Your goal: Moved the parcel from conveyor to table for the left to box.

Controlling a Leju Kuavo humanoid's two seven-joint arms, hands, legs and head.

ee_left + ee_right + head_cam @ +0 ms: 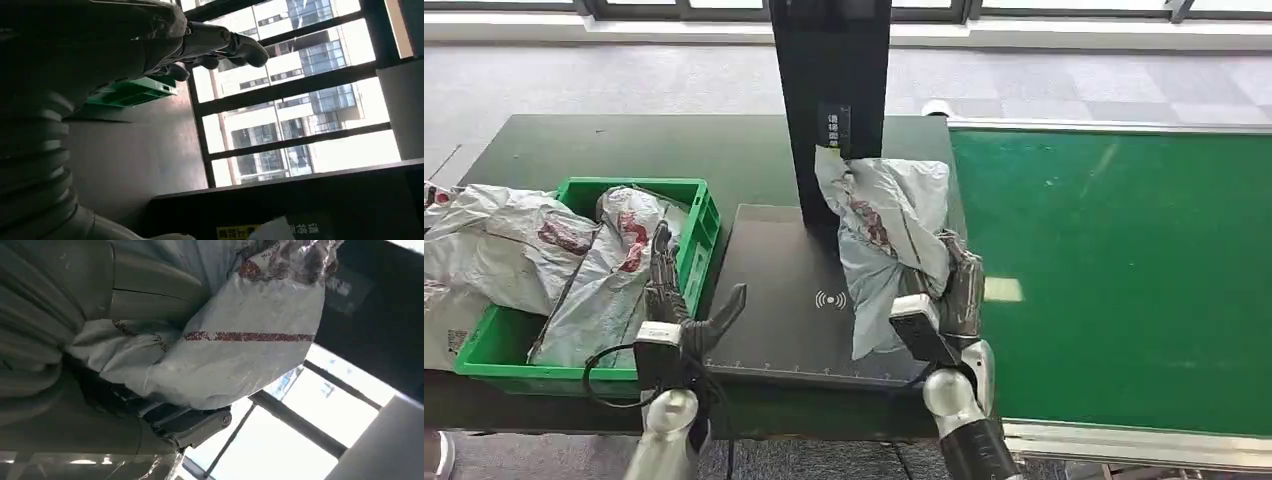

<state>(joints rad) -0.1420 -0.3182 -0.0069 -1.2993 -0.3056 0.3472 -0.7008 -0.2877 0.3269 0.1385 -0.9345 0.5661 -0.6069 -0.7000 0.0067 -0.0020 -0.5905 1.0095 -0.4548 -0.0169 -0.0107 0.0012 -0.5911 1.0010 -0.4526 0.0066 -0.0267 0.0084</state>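
Parcel (886,240) is hanging upright over the dark worktop (774,330), against the black post (829,100); right hand (949,290) is gripping its side. Soft, light, slippery poly bag, probably; best gripped mid-body. Left hand (679,305) is hovering spread, holding nothing, beside the green crate (694,250).

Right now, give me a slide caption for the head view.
Right robot hand holds a grey parcel upright over the black scanner pad; left robot hand waits open beside the green crate.
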